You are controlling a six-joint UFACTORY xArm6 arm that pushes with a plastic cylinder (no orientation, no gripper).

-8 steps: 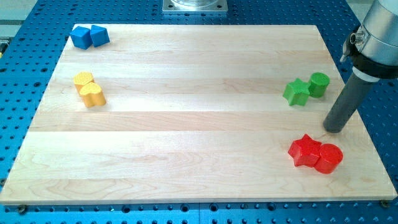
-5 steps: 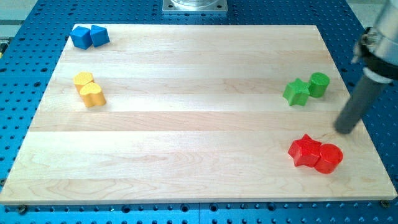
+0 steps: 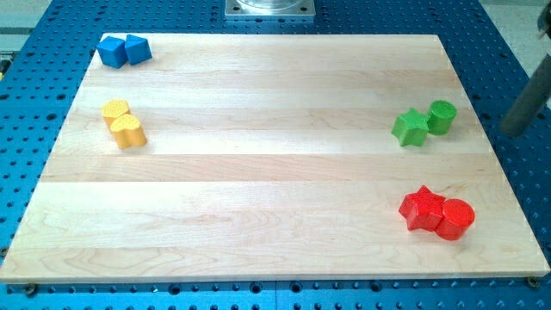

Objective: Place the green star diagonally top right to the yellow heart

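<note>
The green star (image 3: 411,128) lies near the board's right edge, touching a green cylinder (image 3: 442,116) on its upper right. The yellow heart (image 3: 129,132) lies far off at the view's left, touching another yellow block (image 3: 115,109) just above it. My rod shows blurred at the view's right edge. My tip (image 3: 514,130) is right of the green cylinder, past the board's right edge, and touches no block.
Two blue blocks (image 3: 112,52) (image 3: 138,48) sit together at the board's top left corner. A red star (image 3: 423,207) and a red cylinder (image 3: 455,219) touch each other at the lower right. The wooden board (image 3: 275,95) lies on a blue perforated base (image 3: 34,95).
My tip has moved right and up, from beside the red star off past the board's right edge. No block has moved.
</note>
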